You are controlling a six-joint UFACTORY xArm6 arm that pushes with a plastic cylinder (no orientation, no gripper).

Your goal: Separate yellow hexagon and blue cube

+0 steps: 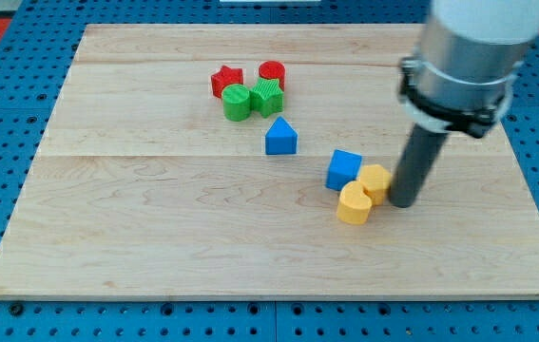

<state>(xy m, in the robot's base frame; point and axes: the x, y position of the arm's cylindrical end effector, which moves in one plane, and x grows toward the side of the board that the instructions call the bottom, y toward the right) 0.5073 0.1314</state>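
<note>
The blue cube (343,169) sits right of the board's middle. A yellow hexagon (375,180) touches its right side, and a second yellow block (354,203), rounded, lies just below, touching both. My tip (403,202) stands on the board right beside the yellow hexagon's right edge, touching or nearly touching it. The rod rises up to the arm's grey body at the view's top right.
A blue triangular block (280,138) lies left of and above the cube. Further up and left is a cluster: red star (226,80), red cylinder (272,73), green cylinder (237,102), green star-like block (267,97). The wooden board (155,209) lies on a blue pegboard.
</note>
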